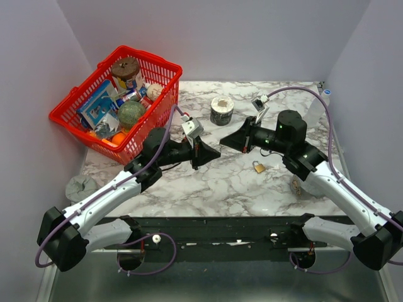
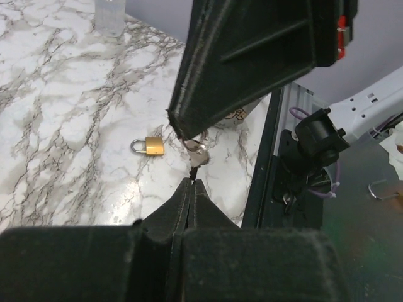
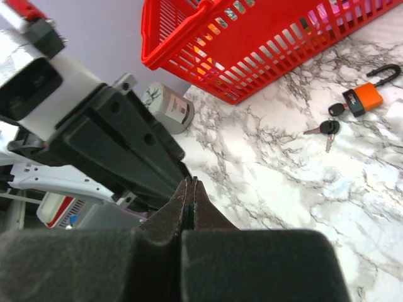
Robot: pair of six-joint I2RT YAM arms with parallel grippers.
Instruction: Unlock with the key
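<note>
My two grippers meet tip to tip above the middle of the marble table (image 1: 208, 189). The key (image 2: 197, 151), silvery with a small ring, hangs between them. My right gripper (image 1: 223, 145) comes in from the right, shut, with a dark sliver pinched between its fingertips (image 3: 191, 180). My left gripper (image 2: 191, 181) is shut too, and the key's dark lower end runs into its tips. A small brass padlock (image 1: 259, 167) lies flat on the table just right of the grippers, its shackle closed (image 2: 151, 146).
A red basket (image 1: 63, 119) full of items stands at the back left. An orange-and-black padlock (image 3: 363, 97) with an open shackle and a second bunch of black-headed keys (image 3: 327, 128) lie near it. A small roll (image 1: 221, 111) sits at the back centre.
</note>
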